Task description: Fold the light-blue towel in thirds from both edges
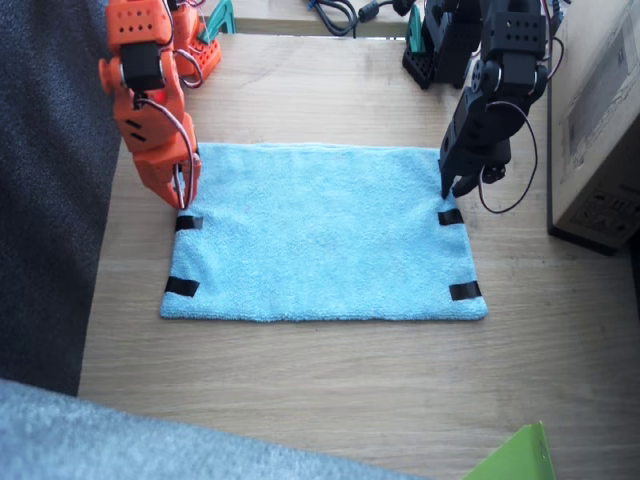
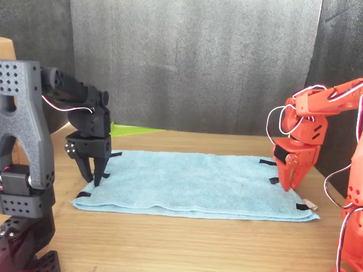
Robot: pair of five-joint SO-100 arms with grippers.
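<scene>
The light-blue towel (image 1: 320, 240) (image 2: 193, 184) lies flat and spread out on the wooden table. Black tape strips (image 1: 188, 222) (image 1: 450, 217) mark its two short edges, and a small white tag (image 2: 309, 202) pokes out at one corner. My right gripper (image 1: 182, 195) (image 2: 291, 187), orange, points straight down at one short edge, its tips at the towel, jaws only narrowly apart. My left gripper (image 1: 455, 188) (image 2: 93, 177), black, points down over the opposite short edge, open, with its fingertips just above the cloth. Neither holds anything.
A cardboard box (image 1: 600, 130) stands close beside the left arm. Dark grey fabric (image 1: 45, 200) hangs along the table's side by the right arm. A green sheet corner (image 1: 520, 455) shows at the near table edge. Cables (image 1: 335, 12) lie at the far edge.
</scene>
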